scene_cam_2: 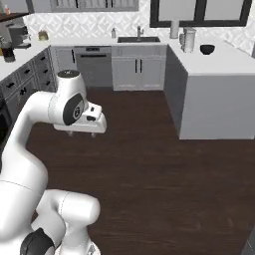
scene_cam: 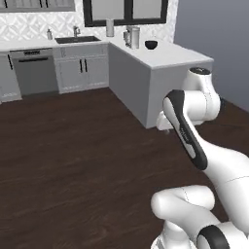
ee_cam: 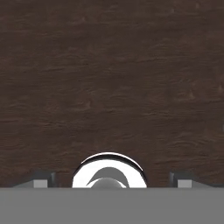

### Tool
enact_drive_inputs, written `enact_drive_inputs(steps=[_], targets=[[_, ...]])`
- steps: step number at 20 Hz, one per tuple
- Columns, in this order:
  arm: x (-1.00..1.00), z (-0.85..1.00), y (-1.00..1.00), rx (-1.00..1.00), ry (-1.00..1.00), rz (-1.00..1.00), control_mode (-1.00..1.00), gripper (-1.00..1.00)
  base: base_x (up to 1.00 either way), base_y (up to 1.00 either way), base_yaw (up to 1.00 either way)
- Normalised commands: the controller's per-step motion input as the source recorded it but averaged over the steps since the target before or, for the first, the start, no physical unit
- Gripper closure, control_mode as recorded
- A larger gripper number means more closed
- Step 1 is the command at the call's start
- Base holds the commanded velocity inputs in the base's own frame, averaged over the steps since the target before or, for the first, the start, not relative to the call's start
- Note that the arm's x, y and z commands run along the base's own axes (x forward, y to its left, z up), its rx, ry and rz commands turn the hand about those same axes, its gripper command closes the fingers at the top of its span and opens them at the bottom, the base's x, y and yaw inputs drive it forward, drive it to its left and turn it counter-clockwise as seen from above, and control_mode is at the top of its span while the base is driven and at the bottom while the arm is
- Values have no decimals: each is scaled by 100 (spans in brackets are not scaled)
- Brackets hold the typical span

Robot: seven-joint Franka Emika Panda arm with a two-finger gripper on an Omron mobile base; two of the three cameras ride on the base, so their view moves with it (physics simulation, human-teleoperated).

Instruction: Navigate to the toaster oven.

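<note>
Task status: judged incomplete. Parked mid-room over dark wood floor (scene_cam_2: 149, 164), well apart from every counter. Location of the toaster oven: cannot tell; nothing matching a small grey box with a dark window made out on the visible counters. Remaining, as a judgement: find the appliance, turn the base toward it, drive up close.

Gripper (scene_cam_2: 82, 133): carried at centre left of the right base view, pointed down at the floor. In the hand view, finger tips set far apart at lower left and lower right, a round white part between them, floorboards beyond. Spread wide, pinching nothing.

Containers:
- Black bowl (scene_cam: 151, 44) on the white peninsula counter (scene_cam: 180, 56), upper right of the left base view. Contents: cannot tell, interior dark.
- Metal canister (scene_cam: 134, 37) just beside the bowl, toward the wall. Contents hidden.
- Sink (scene_cam: 78, 39) in the back counter at upper left of the left base view, faucet behind it. Basin looks dark; too small to tell whether anything lies inside.
- Small bottle (scene_cam: 49, 34) further left on the same counter, upright.

Also noted: dishwasher (scene_cam: 34, 73) under the back counter, door closed. Dark machine (scene_cam_2: 17, 35) on the side counter at upper left of the right base view; too small to identify.
</note>
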Motion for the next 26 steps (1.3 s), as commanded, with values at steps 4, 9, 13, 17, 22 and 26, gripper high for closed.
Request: enact_drive_inputs(steps=[4,9,13,17,22,26], targets=[[0,0,0,0,0,0,100,-100,100,0,71],[0,0,0,0,0,0,100,-100,100,-2,61],[0,0,0,0,0,0,100,-100,100,-24,42],[0,0,0,0,0,0,100,-100,100,-2,55],[0,0,0,0,0,0,100,-100,100,0,66],[0,0,0,0,0,0,100,-100,100,0,69]])
